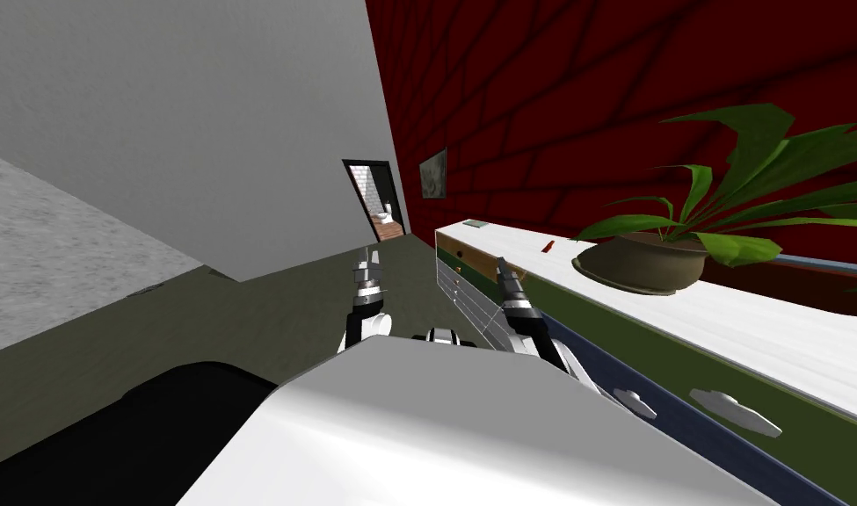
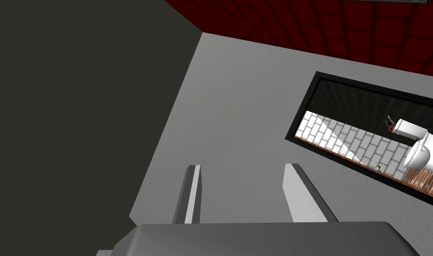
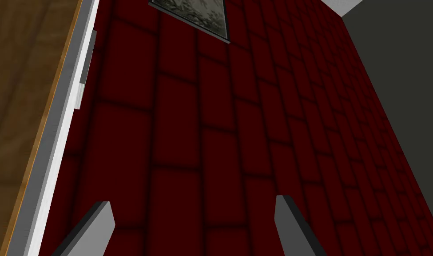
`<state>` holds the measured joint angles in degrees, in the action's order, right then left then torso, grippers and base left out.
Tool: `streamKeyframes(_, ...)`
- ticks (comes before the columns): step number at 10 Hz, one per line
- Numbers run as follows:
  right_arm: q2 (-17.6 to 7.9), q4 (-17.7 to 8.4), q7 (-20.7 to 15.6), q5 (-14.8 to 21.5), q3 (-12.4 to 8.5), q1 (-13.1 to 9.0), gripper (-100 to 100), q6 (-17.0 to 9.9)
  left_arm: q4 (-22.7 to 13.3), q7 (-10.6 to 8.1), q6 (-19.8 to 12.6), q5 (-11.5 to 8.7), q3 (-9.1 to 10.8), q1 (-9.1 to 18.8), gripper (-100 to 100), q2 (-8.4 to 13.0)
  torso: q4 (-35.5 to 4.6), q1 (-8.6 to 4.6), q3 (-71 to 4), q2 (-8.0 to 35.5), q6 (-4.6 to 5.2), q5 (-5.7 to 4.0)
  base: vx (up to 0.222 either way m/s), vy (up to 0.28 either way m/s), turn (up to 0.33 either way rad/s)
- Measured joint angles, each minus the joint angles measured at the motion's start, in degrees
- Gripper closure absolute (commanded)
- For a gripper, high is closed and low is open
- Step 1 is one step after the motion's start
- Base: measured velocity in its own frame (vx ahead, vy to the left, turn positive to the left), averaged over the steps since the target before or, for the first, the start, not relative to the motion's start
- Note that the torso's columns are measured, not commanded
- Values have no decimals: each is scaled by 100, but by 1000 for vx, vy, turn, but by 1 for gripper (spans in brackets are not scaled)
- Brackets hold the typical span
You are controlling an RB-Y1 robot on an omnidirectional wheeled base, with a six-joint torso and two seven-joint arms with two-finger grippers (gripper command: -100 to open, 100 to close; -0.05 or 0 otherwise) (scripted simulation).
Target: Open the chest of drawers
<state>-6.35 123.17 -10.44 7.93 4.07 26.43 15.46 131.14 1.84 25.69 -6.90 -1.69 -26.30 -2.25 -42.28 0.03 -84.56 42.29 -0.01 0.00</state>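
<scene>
The chest [image 1: 611, 338] lies just right of the right gripper [image 1: 504, 268], its long axis along the red wall [image 1: 593, 105]. That gripper gapes wide. The left gripper [image 1: 367, 261], also parted, sits farther off.

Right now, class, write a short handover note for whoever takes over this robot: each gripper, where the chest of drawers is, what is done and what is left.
Left gripper: open, empty, held out in front, away from the chest.
Right gripper: open, empty, raised beside the chest of drawers, touching nothing.
Chest: along the red wall on my right, with a potted plant on its white top. The drawer handles are close to my right side.
Done: nothing gripped. The drawers look shut.
Left: bring a gripper to a handle, close on it and pull the drawer out.
</scene>
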Motion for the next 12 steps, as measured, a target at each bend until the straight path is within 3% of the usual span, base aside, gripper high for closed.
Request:
streamKeyframes(3, -8, -289, -103, 256, 137, -147, -100, -491, 0, 0, 0, 0, 0, 0, 0, 0, 0, -5, 0, 2, 3, 0, 22, 28, 111)
streamKeyframes(9, -124, -1158, -235, 758, 319, -419, -100, -1312, 0, 0, 0, 0, 0, 0, 0, 0, -1, -3, 0, 2, 2, 1, 28, 24, 111)
streamKeyframes(10, -123, -1402, -268, 881, 359, -500, -100, -1428, 0, 0, 0, 0, 0, 0, 0, 0, 0, -1, -1, -2, -1, 0, 28, 22, 85)
streamKeyframes(12, -122, -1454, -311, 981, 432, -501, -100, -1700, 0, 0, 0, 0, 1, -1, 0, 0, -2, -7, 2, 6, 2, -1, 13, 13, 62)
